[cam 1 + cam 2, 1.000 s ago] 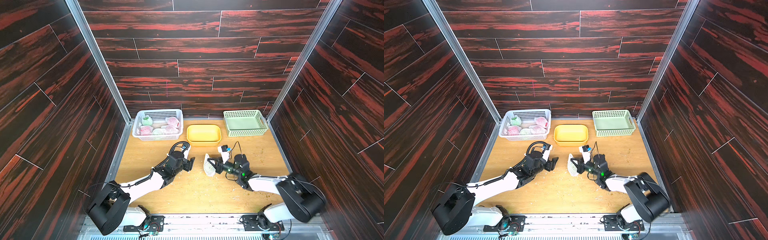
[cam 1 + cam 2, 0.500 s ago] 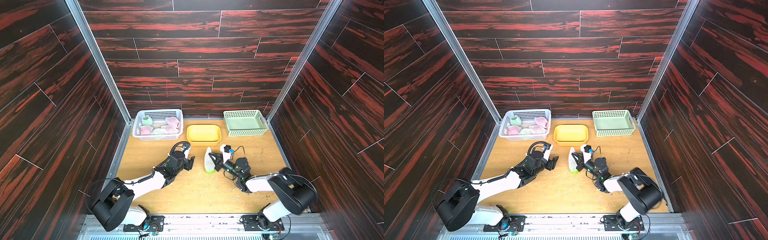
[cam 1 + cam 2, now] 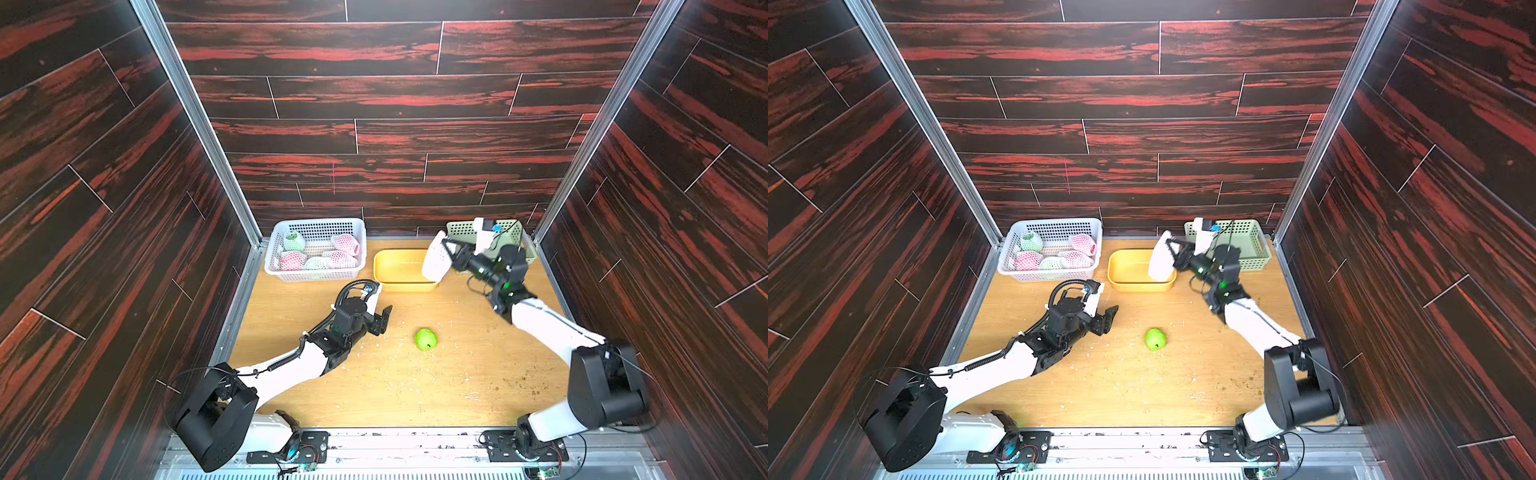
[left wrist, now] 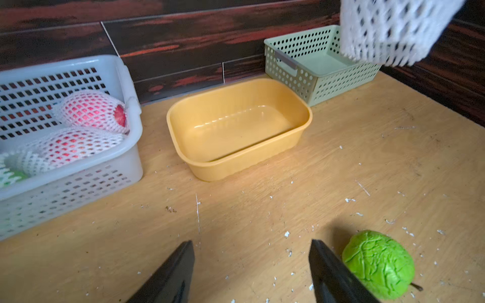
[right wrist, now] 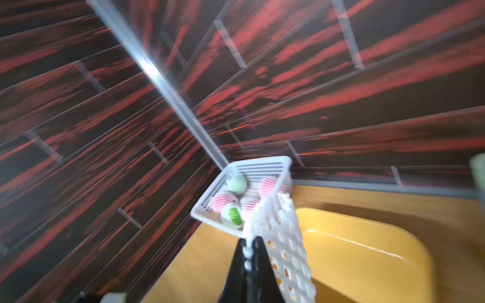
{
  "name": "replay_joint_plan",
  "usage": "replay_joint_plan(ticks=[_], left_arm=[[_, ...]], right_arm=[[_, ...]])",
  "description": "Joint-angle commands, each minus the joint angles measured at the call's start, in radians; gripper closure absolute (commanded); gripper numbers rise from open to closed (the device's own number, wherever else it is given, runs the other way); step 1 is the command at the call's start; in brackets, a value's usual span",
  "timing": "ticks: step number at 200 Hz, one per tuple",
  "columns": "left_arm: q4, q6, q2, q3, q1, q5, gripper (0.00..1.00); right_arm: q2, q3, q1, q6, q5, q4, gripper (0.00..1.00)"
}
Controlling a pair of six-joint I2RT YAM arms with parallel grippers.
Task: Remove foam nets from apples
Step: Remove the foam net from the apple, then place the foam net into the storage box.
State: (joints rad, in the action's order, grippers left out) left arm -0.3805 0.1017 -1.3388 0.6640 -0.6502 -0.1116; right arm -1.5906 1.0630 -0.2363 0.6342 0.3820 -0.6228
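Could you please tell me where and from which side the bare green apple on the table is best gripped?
Probably across its round middle, from above, with the open left hand, which is nearest. The apple lies on its side on the table, stem sideways, touching nothing else, so both flanks are free.

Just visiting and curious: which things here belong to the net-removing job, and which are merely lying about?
Job: bare green apple; foam net pinched by right gripper; netted apples in white basket; yellow tub.
Lying about: green basket; white crumbs on table.
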Motion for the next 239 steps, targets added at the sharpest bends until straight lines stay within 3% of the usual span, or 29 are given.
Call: replay_joint_plan(ticks=[1, 42, 78, 128, 150, 169, 184, 239], left_arm=[[-0.049, -0.009, 0.02, 0.031, 0.006, 0.022, 0.25], [-0.066, -0.005, -0.034, 0.058, 0.006, 0.012, 0.25], [-0.1, 0.002, -0.04, 0.042, 0.007, 0.008, 0.25], [-0.087, -0.006, -0.036, 0.027, 0.007, 0.0, 0.24], [-0.089, -0.009, -0.03, 0.015, 0.007, -0.011, 0.24], [-0.092, -0.008, -0.035, 0.015, 0.007, -0.011, 0.24], [-0.082, -0.01, -0.037, 0.022, 0.006, -0.004, 0.24], [-0.086, -0.023, -0.059, 0.041, 0.007, 0.012, 0.23]], right_arm=[[-0.139, 0.118, 0.025, 0.095, -0.005, 0.128, 1.0], [-0.4, 0.328, -0.009, 0.235, -0.075, 0.153, 1.0], [-0.534, 0.425, -0.099, 0.231, -0.241, 0.139, 1.0], [-0.681, 0.519, -0.133, 0.295, -0.297, 0.092, 1.0], [-0.687, 0.538, -0.145, 0.25, -0.342, 0.15, 0.83], [-0.669, 0.508, -0.146, 0.231, -0.357, 0.168, 0.57], [-0.643, 0.48, -0.147, 0.201, -0.364, 0.193, 0.46], [-0.526, 0.402, -0.147, 0.031, -0.352, 0.355, 0.35]])
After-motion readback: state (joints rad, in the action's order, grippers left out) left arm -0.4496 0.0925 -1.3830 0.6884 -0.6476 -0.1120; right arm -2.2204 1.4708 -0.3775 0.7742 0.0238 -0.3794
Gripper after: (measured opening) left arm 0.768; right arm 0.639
